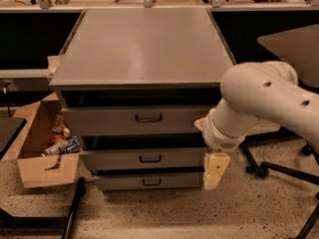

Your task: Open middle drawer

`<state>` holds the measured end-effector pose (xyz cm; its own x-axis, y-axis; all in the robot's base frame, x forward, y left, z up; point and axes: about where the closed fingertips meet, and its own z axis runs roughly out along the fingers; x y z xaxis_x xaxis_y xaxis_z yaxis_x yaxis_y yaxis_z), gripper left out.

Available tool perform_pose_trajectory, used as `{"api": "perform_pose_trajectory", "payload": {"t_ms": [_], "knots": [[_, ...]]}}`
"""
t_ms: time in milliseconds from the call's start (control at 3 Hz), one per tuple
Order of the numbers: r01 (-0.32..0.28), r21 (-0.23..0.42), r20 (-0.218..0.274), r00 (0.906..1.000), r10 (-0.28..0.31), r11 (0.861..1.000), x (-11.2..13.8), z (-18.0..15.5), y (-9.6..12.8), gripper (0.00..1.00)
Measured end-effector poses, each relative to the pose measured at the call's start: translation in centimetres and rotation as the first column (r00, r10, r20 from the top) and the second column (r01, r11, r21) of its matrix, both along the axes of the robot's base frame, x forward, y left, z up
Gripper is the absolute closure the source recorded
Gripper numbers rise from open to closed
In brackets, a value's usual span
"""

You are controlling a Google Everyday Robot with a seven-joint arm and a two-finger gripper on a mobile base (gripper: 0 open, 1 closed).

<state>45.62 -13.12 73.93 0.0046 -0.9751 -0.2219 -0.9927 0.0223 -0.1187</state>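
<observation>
The grey metal cabinet point(144, 49) has three drawer fronts stacked one above another. The middle drawer point(114, 159) is the mid-sized panel, with a small dark bar handle point(150, 158) at its centre. It sits about level with the other fronts. My gripper point(214, 172) hangs pointing down from the white arm point(259, 98). It is in front of the cabinet's right edge, at the height of the middle and lowest drawers. It is to the right of the handle and apart from it.
An open cardboard box point(42, 151) with loose items stands on the floor at the left. A dark pole point(75, 205) leans at the lower left. An office chair base point(279, 169) lies at the right, under a table point(294, 44). A cluttered bench runs along the back.
</observation>
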Motion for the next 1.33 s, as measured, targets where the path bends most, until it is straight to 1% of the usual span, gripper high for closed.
{"api": "perform_pose_trajectory", "payload": {"t_ms": [333, 667, 1000, 1333], "knots": [[-0.002, -0.011, -0.01, 0.9999, 0.002, 1.0, 1.1, -5.5, -1.6, 0.0], [-0.045, -0.061, -0.017, 0.9989, 0.044, 0.997, 2.0, -13.0, -2.3, 0.0], [-0.07, -0.098, -0.003, 0.9976, 0.07, 0.993, 3.6, -18.8, -2.7, 0.0], [-0.073, -0.099, 0.019, 0.997, 0.075, 0.992, 5.8, -22.5, -2.9, 0.0]]}}
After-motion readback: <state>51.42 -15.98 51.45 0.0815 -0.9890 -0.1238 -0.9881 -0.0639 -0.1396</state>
